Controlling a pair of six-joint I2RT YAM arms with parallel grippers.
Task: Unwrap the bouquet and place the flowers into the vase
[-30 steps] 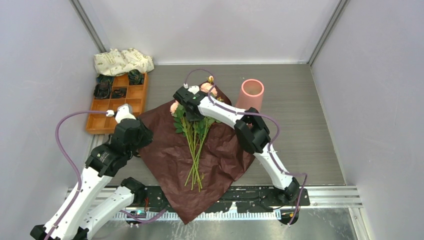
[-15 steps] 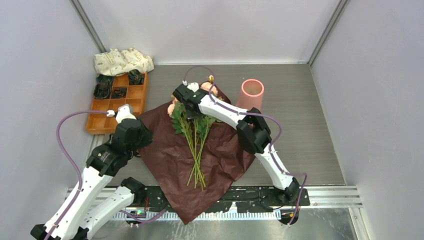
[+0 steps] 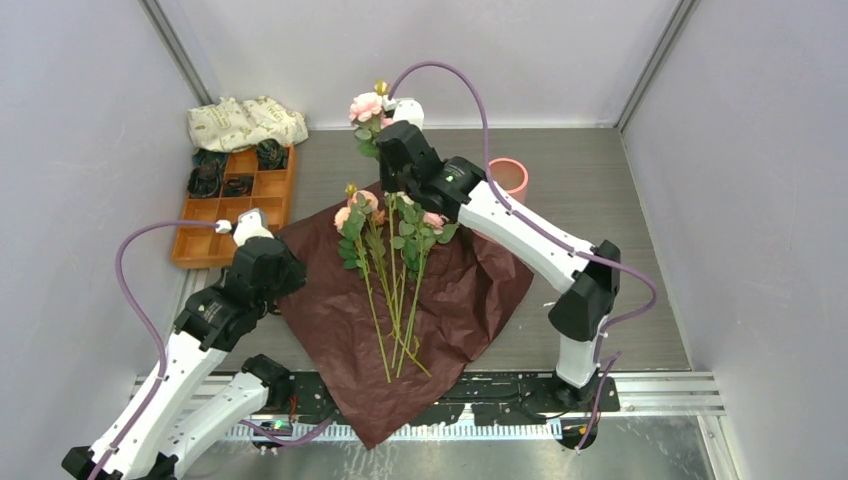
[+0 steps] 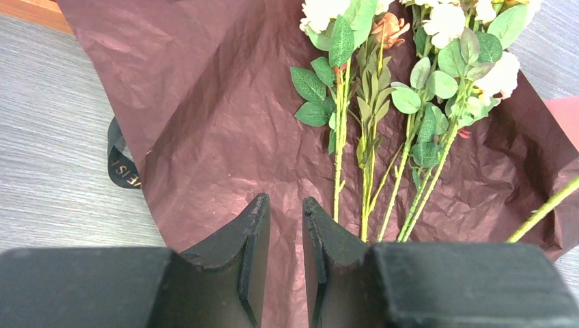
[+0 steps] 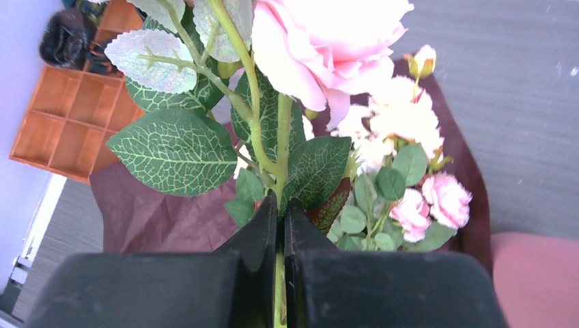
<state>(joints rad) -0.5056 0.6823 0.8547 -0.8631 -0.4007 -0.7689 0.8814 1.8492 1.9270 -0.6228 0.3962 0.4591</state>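
Clamping one rose [image 3: 365,106] by its stem [image 5: 283,150], the right jaws are squeezed tight just under the leaves. This rose is held up over the far corner of the paper [image 3: 455,300]. Its long axis runs from the pink bloom, pointing toward the far wall, back down toward the paper. The stem's lower end shows slanting across the paper's right side in the left wrist view.

The other flowers [image 3: 392,270] lie on the spread paper as a loose sheaf. Their long axes run nearly far to near. The blooms and leaves crowd the paper's far end, and the bare stem ends fan out toward its near edge.

The vase [image 3: 521,183] stands upright on the tabletop [image 3: 620,250] just beside the paper's far right corner, partly hidden by the right arm [image 3: 520,235].

The left jaws hang over the paper's left part, a little apart and gripping nothing. A black ribbon [image 4: 119,164] pokes out from under the paper's left edge.

Off the paper's left side sits an orange tray [image 3: 215,240], with a cream cloth bundle [image 3: 245,122] beyond it.
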